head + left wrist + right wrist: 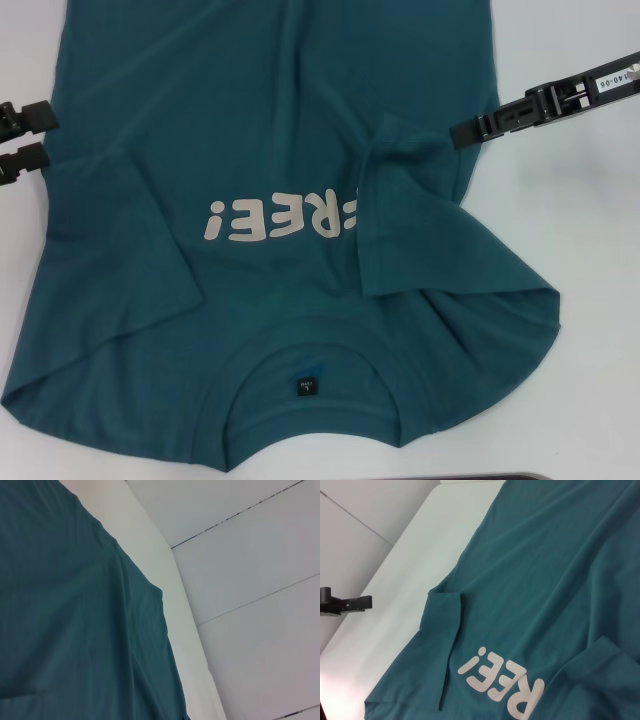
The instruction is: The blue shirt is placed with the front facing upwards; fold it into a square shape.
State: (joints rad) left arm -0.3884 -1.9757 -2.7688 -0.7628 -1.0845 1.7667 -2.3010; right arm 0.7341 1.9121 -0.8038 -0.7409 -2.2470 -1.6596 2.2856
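**Shirt flat on the table, right sleeve flipped in**

Head view: we see the blue shirt (270,200) spread on the white table (590,240), collar near us, right sleeve folded over the lettering. Left tool (22,142) sits at the left edge, fingers apart. Right tool (470,130) is above the folded sleeve's edge; can't tell its grip.

Left wrist: just shirt (75,620) and table (165,580).

Right wrist: the left tool (345,604) shows far off, beside the shirt (560,580).

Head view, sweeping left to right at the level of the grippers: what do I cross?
Left gripper at the table edge → large teal-blue cotton T-shirt → its folded-in sleeve → right gripper above that sleeve's edge → bare white table.
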